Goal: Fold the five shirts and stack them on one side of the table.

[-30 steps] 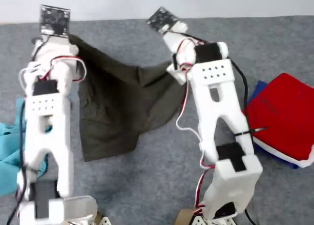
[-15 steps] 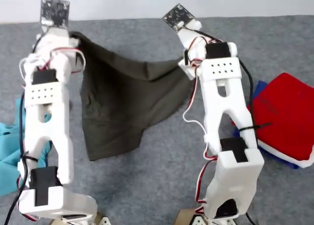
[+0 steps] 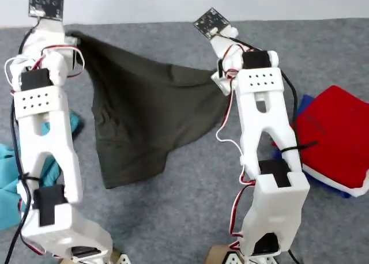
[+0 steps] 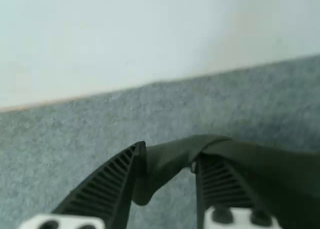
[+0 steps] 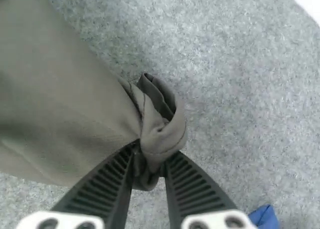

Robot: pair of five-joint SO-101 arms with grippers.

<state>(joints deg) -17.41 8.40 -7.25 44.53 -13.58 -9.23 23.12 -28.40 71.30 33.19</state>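
Tension eases: my left gripper (image 4: 167, 164) is letting go of one end of the dark shirt (image 3: 144, 120), my right gripper (image 5: 150, 161) pinches the other, its held edge strung between them above the table (image 3: 190, 218), lower hem seemingly resting there.

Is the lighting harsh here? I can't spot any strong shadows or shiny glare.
High view: soft, even light; the dark shirt casts only a faint shadow on the grey table, with no glare. Left wrist view: the wall behind the left gripper is evenly lit. Right wrist view: slight shading under the fold in the right gripper.
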